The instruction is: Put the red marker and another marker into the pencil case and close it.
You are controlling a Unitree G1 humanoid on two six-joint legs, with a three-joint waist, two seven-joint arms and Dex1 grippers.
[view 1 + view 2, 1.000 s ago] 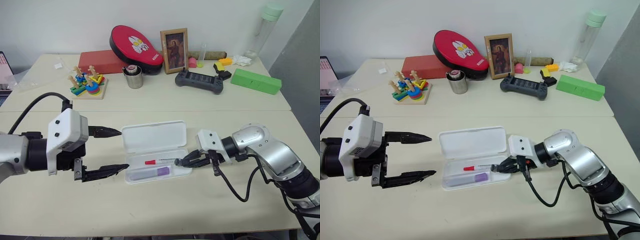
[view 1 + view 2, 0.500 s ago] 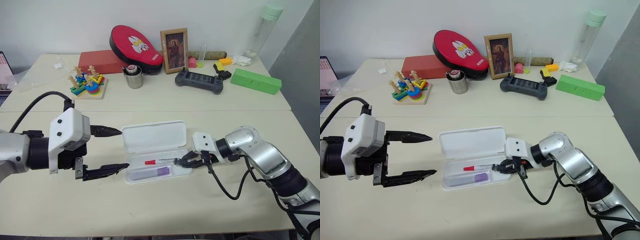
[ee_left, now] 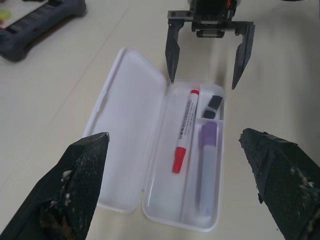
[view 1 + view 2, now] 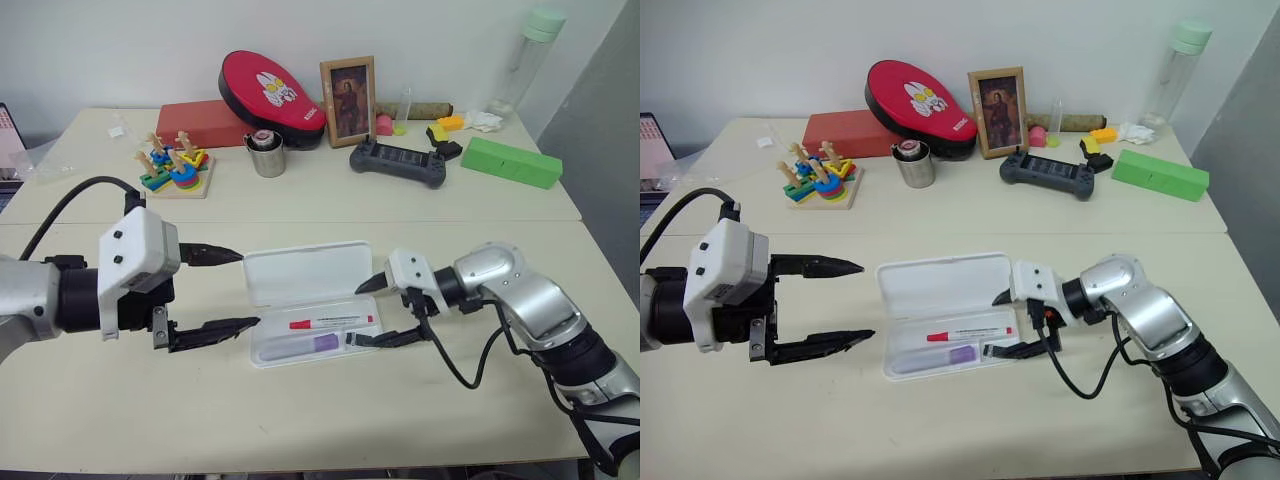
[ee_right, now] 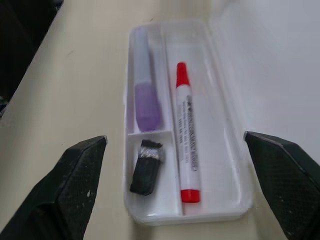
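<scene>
With its fingers spread wide and nothing between them, the right gripper (image 4: 368,313) hovers at the right end of the pencil case (image 4: 310,272), empty. Left gripper (image 4: 235,290) also spread wide, empty, just off the case's left end. Case lies open on the table (image 4: 330,410), lid flat behind the tray. Red marker (image 5: 186,151) lies in the long compartment next to the lid. Purple marker (image 5: 145,100) lies in the front compartment. Small black object (image 5: 146,166) in the little end compartment, can't tell what it is. Marker label print unreadable.
</scene>
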